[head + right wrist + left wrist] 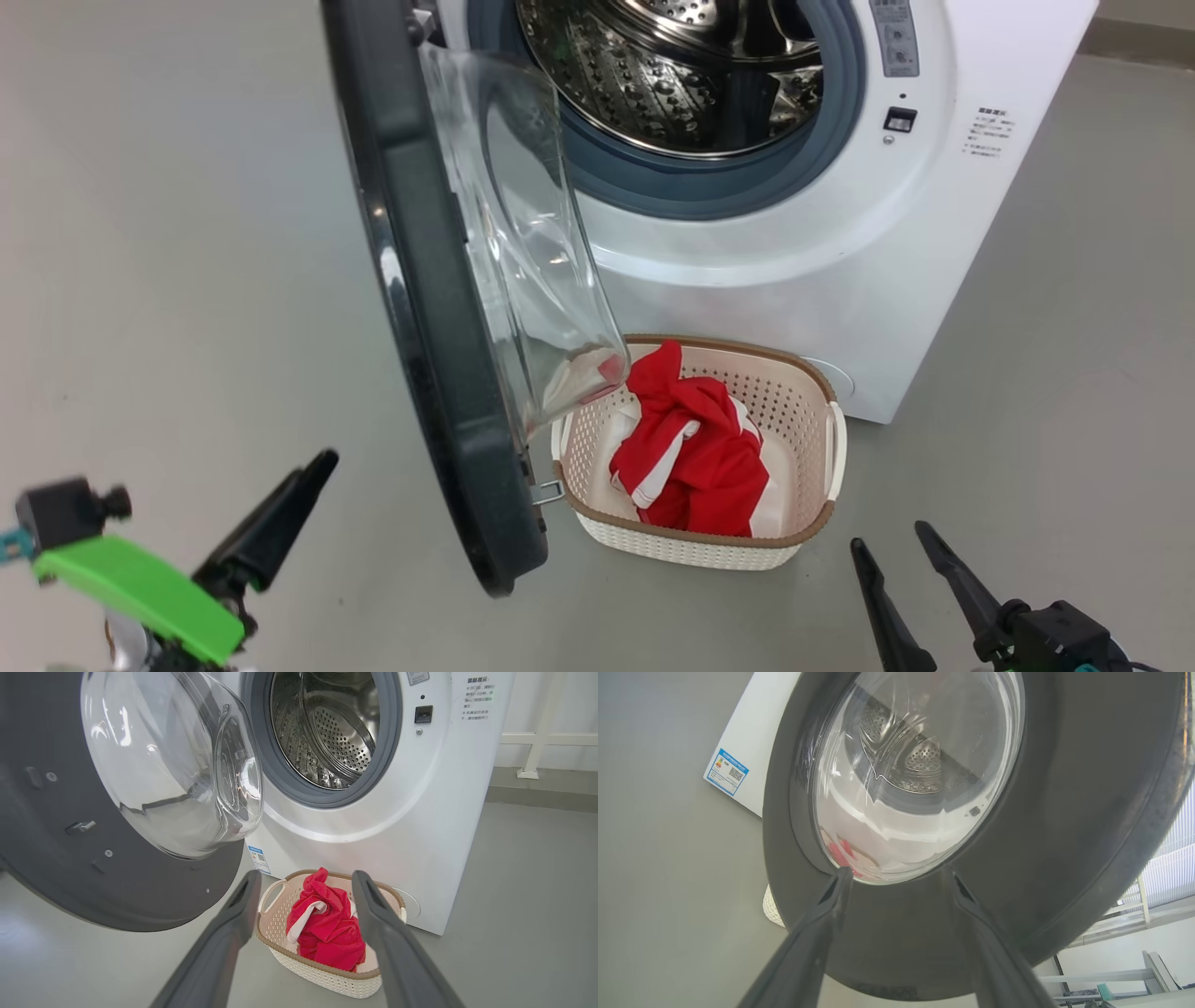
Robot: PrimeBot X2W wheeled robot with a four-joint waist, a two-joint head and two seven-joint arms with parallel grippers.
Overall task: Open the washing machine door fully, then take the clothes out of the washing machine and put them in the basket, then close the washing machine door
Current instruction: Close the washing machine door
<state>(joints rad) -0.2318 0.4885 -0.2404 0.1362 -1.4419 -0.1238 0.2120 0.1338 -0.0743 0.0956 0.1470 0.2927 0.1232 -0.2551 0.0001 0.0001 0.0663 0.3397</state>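
Floor (140,233): plain grey, smooth, slight sheen. Right wrist view: white wall (579,704) upper right, white rail (574,739) running across it, on a post (542,728) with a flat foot. Darker grey strip (537,795) along the wall base. Left wrist view: pale slatted blinds (1176,858) at right edge, white frame bars (1092,978) below them, small teal object (1105,992) near the bottom, too small to identify.
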